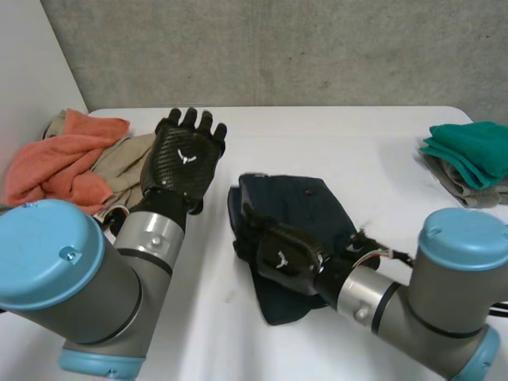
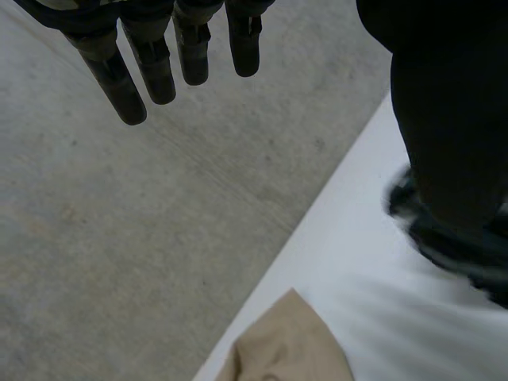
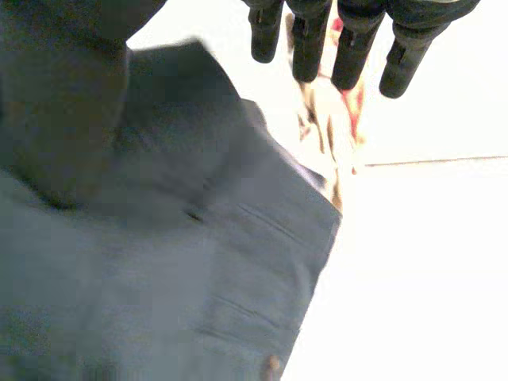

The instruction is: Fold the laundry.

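A dark navy garment (image 1: 309, 206) lies folded in the middle of the white table (image 1: 333, 135). My right hand (image 1: 282, 258) rests over its near left part, fingers straight and open. In the right wrist view the navy cloth (image 3: 175, 278) spreads under the palm, and the fingers (image 3: 305, 48) reach past its edge toward the bare table. My left hand (image 1: 184, 159) is raised and open beside the laundry pile at the left, holding nothing. Its straight fingers (image 2: 151, 63) point toward the far table edge.
An orange cloth (image 1: 63, 159) and a beige cloth (image 1: 127, 163) lie heaped at the table's far left; the beige cloth (image 2: 290, 345) reaches the table edge. A folded green towel (image 1: 472, 147) sits on a grey cloth (image 1: 460, 189) at the far right.
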Robot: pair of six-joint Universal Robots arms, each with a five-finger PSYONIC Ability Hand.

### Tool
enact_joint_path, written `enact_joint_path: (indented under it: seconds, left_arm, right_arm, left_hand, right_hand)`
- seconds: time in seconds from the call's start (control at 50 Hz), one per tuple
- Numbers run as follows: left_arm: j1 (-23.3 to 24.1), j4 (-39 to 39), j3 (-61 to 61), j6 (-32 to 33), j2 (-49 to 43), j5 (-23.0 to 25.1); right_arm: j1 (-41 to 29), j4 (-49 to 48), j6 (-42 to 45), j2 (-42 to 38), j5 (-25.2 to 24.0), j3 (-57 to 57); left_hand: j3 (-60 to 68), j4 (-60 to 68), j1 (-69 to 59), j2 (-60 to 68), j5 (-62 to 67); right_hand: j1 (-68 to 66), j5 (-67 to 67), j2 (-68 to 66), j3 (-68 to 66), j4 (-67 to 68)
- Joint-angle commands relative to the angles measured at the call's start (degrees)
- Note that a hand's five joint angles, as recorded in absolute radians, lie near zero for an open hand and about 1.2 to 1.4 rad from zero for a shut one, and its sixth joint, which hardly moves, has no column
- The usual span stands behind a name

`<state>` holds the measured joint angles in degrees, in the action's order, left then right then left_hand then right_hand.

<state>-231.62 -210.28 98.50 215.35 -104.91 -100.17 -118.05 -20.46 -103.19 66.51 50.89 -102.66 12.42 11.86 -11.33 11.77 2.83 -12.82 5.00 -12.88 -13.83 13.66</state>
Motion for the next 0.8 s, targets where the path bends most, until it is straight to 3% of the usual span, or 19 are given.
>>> enact_joint_path:
  seconds: [0.02,0.06,0.14,0.22,0.28,0.46,0.64,0.8]
  left_arm:
    - [0.2,-2.2,-5.9,-1.6,-0.3,-0.4]
    - [0.3,-2.2,-7.4,-2.9,-0.8,-0.5]
    - [1.3,-1.4,-11.9,-7.5,-2.8,-0.1]
    - [4.8,1.9,-18.9,-11.0,-8.5,0.2]
    - [7.1,9.1,-26.5,-12.5,-13.9,0.6]
    - [7.6,29.1,-45.7,-21.7,-30.0,0.2]
    - [8.5,36.8,-44.7,-26.7,-33.0,-6.6]
    - [9.8,39.7,-40.1,-26.7,-33.0,-7.2]
  right_arm:
    - [4.7,-0.4,-31.2,10.6,-1.1,0.4]
    - [6.2,-0.3,-42.5,12.2,-0.1,1.7]
    - [9.2,1.3,-55.5,14.2,3.3,5.3]
    - [12.7,7.4,-60.9,14.2,8.2,9.6]
    - [13.5,12.4,-60.6,12.2,10.0,13.4]
    - [12.9,31.3,-59.8,-6.0,9.5,33.1]
    - [12.9,37.5,-55.5,-19.8,7.4,41.1]
    - [12.7,38.8,-44.8,-22.3,11.0,40.9]
  left_hand:
    - [-2.4,-1.8,1.3,-1.7,-2.8]
    - [-2.2,-1.6,1.1,-1.6,-2.6]
    - [-1.2,-0.6,0.1,-0.6,-1.6]
    - [-0.9,-0.3,-0.2,-0.2,-1.3]
    - [-2.0,-1.5,0.9,-1.4,-2.4]
    - [-2.4,-1.9,1.3,-1.8,-2.8]
    - [-2.2,-1.6,1.1,-1.6,-2.6]
    - [-2.2,-1.6,1.1,-1.6,-2.6]
  right_hand:
    - [2.8,-5.0,2.9,3.8,-3.7]
    - [2.8,-5.0,2.9,3.8,-3.7]
    - [2.8,-5.0,2.9,3.8,-3.7]
    - [2.8,-5.0,2.9,3.8,-3.7]
    - [2.8,-5.0,2.9,3.8,-3.7]
    - [2.8,-5.0,2.9,3.8,-3.7]
    - [2.8,-5.0,2.9,3.8,-3.7]
    - [2.8,-5.0,2.9,3.8,-3.7]
